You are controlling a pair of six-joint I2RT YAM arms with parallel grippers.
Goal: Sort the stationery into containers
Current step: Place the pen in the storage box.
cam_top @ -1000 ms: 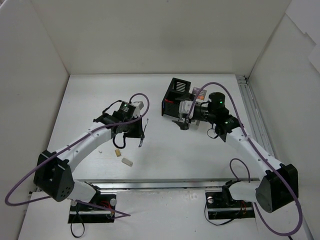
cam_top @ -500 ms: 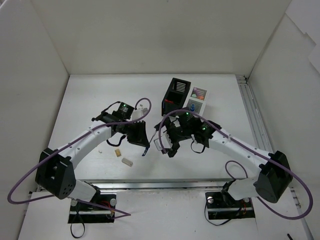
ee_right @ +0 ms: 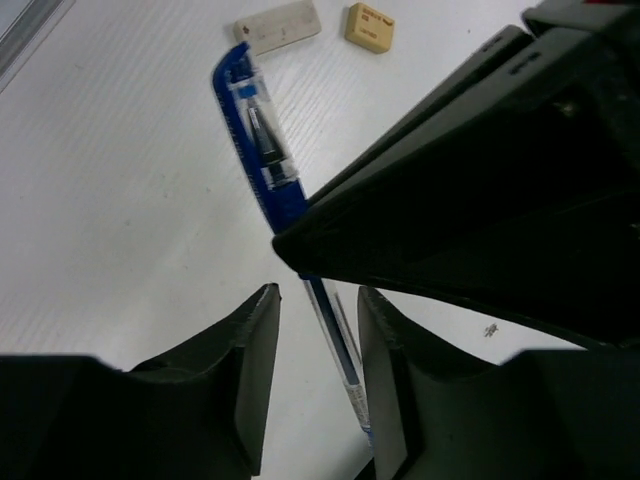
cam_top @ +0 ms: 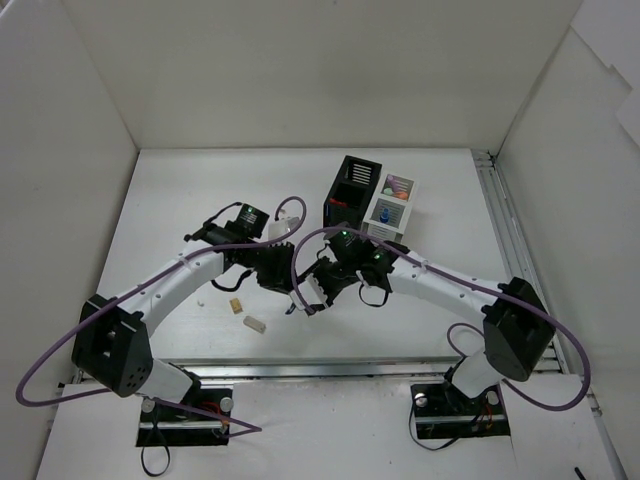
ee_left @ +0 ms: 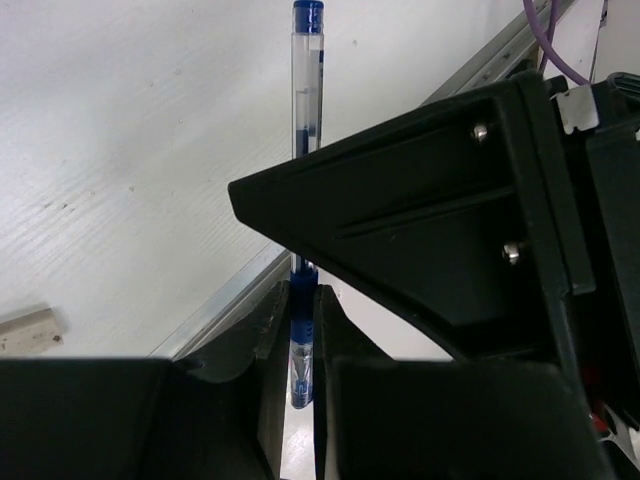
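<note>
Since the frame a second earlier, the right arm has swung from beside the black box point(cam_top: 352, 190) and white box point(cam_top: 392, 200) to the middle of the desk point(cam_top: 180, 190), meeting the left arm. The left gripper point(ee_left: 303, 310) has its fingers pressed together on the lower barrel of the blue pen point(ee_left: 306, 120). The right gripper point(ee_right: 318, 292) straddles the same pen, its fingers point(ee_right: 250, 370) spread a little with a gap showing on either side of the barrel. The pen therefore sits between both grippers, near the boxes but in neither. A beige eraser point(cam_top: 236, 305) and a white eraser point(cam_top: 256, 324) lie on the desk nearby. The step in hand appears to be a handover of the pen. The next move would call for the right fingers to close fully before the left ones let go.
</note>
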